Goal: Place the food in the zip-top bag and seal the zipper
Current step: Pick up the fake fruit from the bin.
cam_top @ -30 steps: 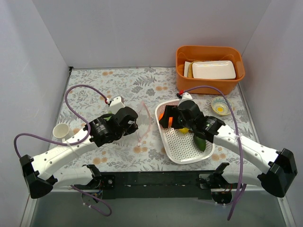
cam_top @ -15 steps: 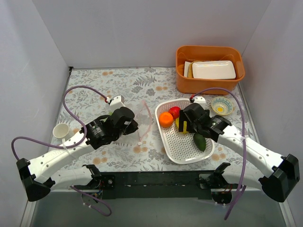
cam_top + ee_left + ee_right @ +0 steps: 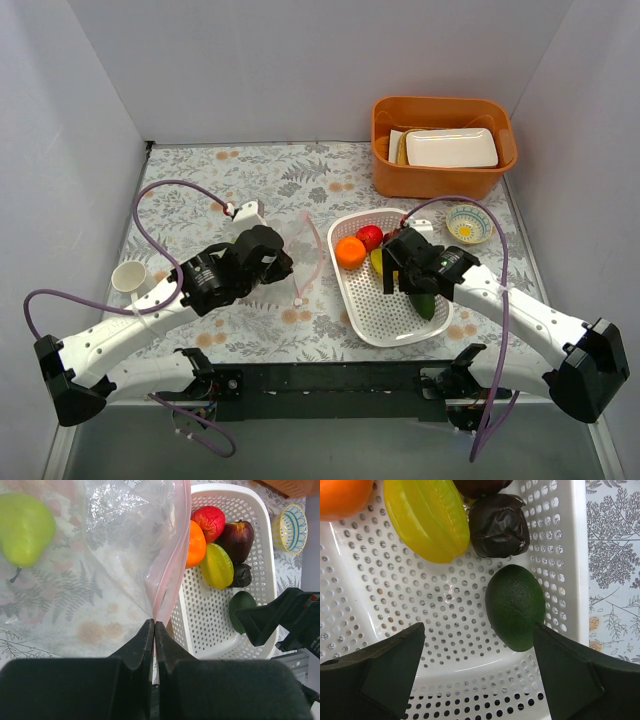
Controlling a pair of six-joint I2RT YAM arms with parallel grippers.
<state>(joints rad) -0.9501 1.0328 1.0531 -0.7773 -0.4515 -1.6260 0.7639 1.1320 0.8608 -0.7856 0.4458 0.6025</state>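
While the left fingers [image 3: 154, 630] pinch tight on the pink zipper [image 3: 172, 555] of the clear bag [image 3: 120, 540], we are only a little way into the job. They hold the bag's mouth edge on the left side of the tabletop [image 3: 200, 190], just beside the white basket [image 3: 235, 492].

One green pear [image 3: 26, 527] shows through the plastic. We think it is already inside, but it could be lying under the bag.

Most of the food is not packed yet. It sits in the basket on the right: a red apple [image 3: 209, 522], an orange [image 3: 196, 544], a dark plum [image 3: 236, 539], a yellow-green fruit [image 3: 216, 565], a small dark wrinkly fruit [image 3: 499, 525] and a dark green avocado [image 3: 515, 605].

The right fingers [image 3: 403, 280] hang wide apart over the near end of the basket, one on each side of the avocado, holding nothing. We guess the avocado is next. After that, the other fruits have to go into the bag. Then the zipper must be pressed shut all along.
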